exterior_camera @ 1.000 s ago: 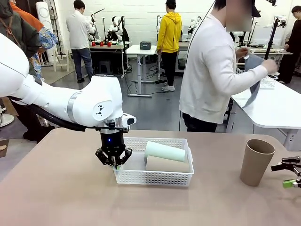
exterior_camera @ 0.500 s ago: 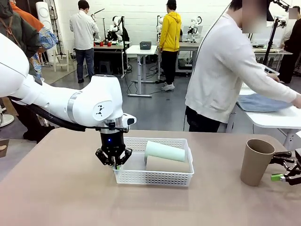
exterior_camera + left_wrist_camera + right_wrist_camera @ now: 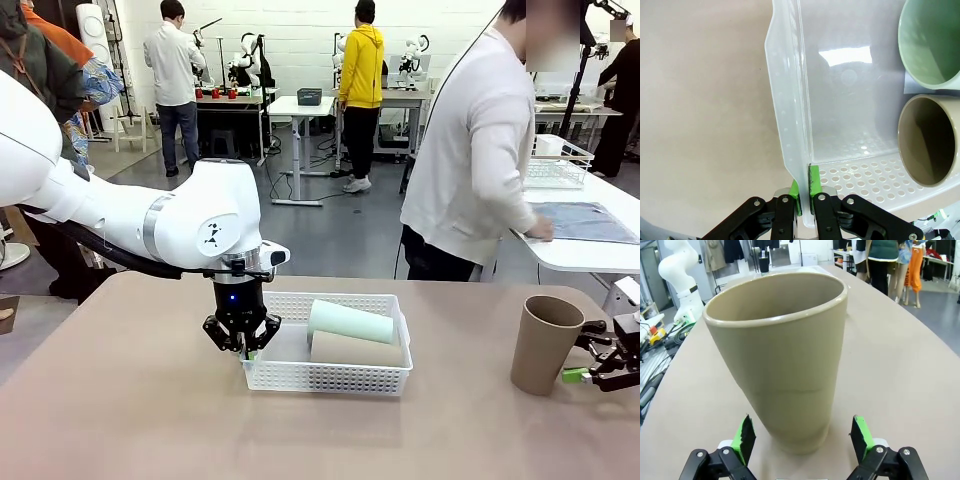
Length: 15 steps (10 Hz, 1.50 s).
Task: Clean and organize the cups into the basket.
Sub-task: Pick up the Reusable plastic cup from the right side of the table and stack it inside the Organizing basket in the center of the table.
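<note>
Front view: a white perforated plastic basket (image 3: 330,377) sits mid-way along the pinkish-brown bench (image 3: 130,400). In it a pale mint green tapered cup (image 3: 350,321) lies on its side, touching a matte tan-brown tapered cup (image 3: 355,349) that's also lying down. The left end effector (image 3: 243,346) hangs at the basket's left end, but you can't really read the grip from there. The left wrist view sorts it out. The left end effector (image 3: 805,189) is pinched tight on the basket's side wall (image 3: 790,100), one green pad inside and one outside. It also looks straight into the mint cup's (image 3: 930,45) and tan cup's (image 3: 927,142) open mouths.

Off to the right, well apart from the basket, an upright tan-brown cup (image 3: 543,343) stands on the bench, with the right end effector (image 3: 590,368) low beside it. In the right wrist view the right end effector (image 3: 803,435) is spread wide, with the cup's (image 3: 785,365) base between the pads and a gap on each side. A person in a white top (image 3: 470,160) stands past the far edge, facing another table.
</note>
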Available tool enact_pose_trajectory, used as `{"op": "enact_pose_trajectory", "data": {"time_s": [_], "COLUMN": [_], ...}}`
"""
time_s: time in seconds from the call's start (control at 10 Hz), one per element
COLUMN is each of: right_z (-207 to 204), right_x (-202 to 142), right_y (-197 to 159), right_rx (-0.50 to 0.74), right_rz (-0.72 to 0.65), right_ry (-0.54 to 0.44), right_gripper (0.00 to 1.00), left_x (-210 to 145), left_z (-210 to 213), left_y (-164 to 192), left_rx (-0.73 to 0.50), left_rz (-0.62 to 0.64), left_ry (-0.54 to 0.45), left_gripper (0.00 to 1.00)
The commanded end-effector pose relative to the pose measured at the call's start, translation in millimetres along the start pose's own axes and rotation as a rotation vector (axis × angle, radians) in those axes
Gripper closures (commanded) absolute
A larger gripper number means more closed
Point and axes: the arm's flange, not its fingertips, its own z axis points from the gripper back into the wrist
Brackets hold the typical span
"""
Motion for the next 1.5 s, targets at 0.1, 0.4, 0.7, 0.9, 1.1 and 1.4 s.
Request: {"op": "enact_pose_trajectory", "data": {"time_s": [0.1, 0.4, 0.7, 0.9, 1.1, 1.4], "right_z": [-23, -46, -49, -48, -46, -18], "right_x": [5, 8, 6, 5, 22, 156], "right_y": [-5, -7, -6, -7, 2, 26], "right_rx": [0.028, 0.059, 0.083, 0.078, 0.082, 0.012], "right_rz": [0.024, 0.033, 0.05, 0.044, -0.049, -0.14], "right_ry": [-0.015, 0.001, -0.004, -0.009, -0.01, 0.006], "right_gripper": [0.0, 0.0, 0.59, 1.0, 1.0, 1.0], "left_x": [-1, -1, -1, -1, -1, -1], "left_z": [1, 1, 1, 1, 1, 1], "left_y": [-1, -1, -1, -1, -1, -1], "left_rx": [0.002, 0.002, 0.002, 0.002, 0.002, 0.002], "left_rz": [-0.001, -0.001, -0.001, -0.001, -0.001, -0.001], "left_ry": [0.003, 0.003, 0.003, 0.003, 0.003, 0.003], "left_gripper": [1.0, 1.0, 1.0, 1.0, 1.0, 1.0]}}
